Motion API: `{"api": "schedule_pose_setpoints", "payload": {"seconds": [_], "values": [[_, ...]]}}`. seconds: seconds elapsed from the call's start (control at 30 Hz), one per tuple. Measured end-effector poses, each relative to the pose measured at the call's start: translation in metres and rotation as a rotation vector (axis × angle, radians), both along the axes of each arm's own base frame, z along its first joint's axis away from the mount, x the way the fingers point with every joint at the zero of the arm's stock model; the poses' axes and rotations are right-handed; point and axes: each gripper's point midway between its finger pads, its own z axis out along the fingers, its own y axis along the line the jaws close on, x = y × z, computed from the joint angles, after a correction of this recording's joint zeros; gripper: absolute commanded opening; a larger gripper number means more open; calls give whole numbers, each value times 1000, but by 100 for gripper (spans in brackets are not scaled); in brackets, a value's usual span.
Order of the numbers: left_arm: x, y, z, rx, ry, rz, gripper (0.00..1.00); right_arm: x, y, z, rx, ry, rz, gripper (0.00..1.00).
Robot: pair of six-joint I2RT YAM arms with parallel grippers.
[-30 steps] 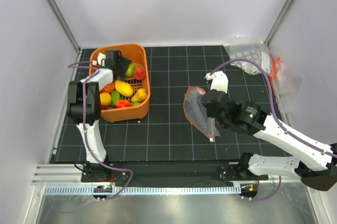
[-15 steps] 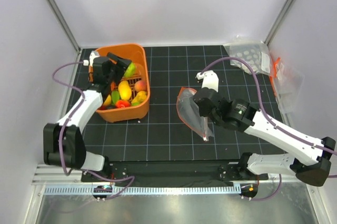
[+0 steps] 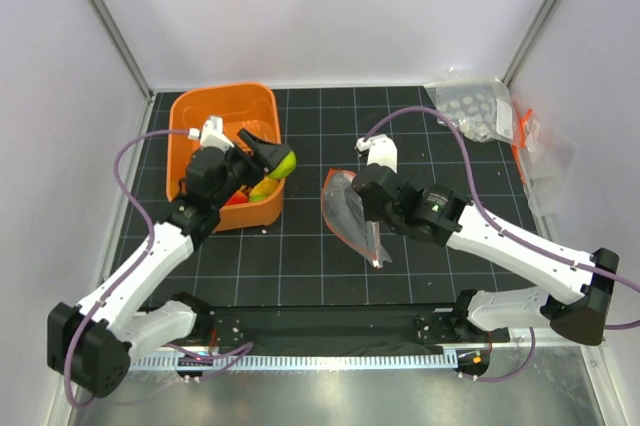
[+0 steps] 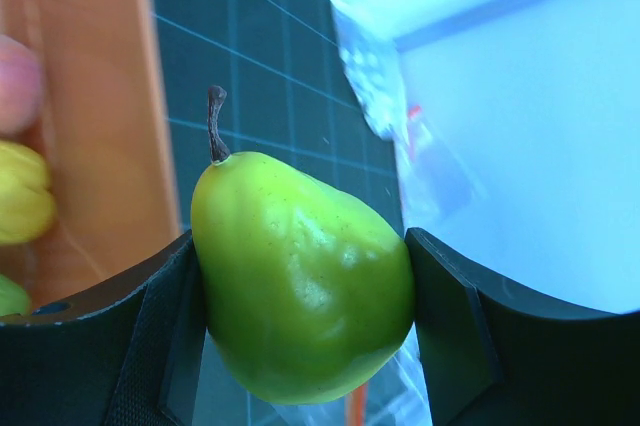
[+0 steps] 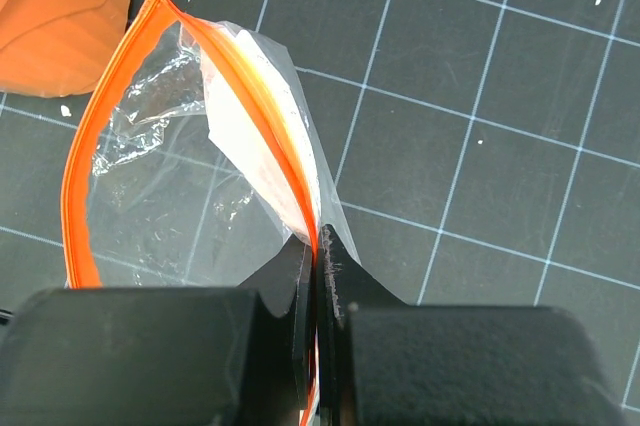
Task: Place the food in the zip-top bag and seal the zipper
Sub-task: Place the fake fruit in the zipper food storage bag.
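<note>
My left gripper [image 3: 272,159] is shut on a green toy pear [image 4: 300,276], held above the right rim of the orange basket [image 3: 190,111]; its stem points up in the left wrist view. More food, yellow [image 3: 262,189] and red [image 3: 235,198], lies in the basket. The clear zip-top bag [image 3: 345,208] hangs above the black mat at centre. My right gripper [image 5: 318,246] is shut on its rim at the orange zipper [image 5: 262,106]. The bag's mouth gapes open toward the basket, and I see no food inside it.
Other clear bags lie at the back right corner [image 3: 470,106] and against the right wall [image 3: 535,146]. White enclosure walls stand on three sides. A metal rail [image 3: 300,358] runs along the near edge by the arm bases.
My left arm lifted the pear out of the basket and swung right toward the bag. The right arm carried the bag's mouth leftward, closer to the basket.
</note>
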Motion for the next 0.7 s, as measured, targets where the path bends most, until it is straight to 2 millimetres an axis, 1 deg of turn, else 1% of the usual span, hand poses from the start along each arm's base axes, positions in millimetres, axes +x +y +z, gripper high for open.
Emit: {"api": "schedule_pose_setpoints", "payload": {"seconds": [0.07,0.13,0.3,0.4,0.47,0.57,0.7], "values": [[-17,-12,2,-10,-23,-48,35,0,3,-3,0,8,6,1],[-35,-25,-1,-16,-36,-101,35,1,6,-4,3,10,9,1],[-77,-64,-17,-1,-33,-243,34,4,13,-10,1,19,14,1],[-96,-83,-19,19,-51,-312,34,5,17,-14,0,27,18,1],[-107,-94,-17,27,-74,-351,34,6,19,-14,7,28,21,1],[-117,-107,-22,53,-84,-393,34,6,22,-13,22,26,24,1],[-121,-116,-35,110,-83,-407,34,7,25,-11,38,24,27,1]]}}
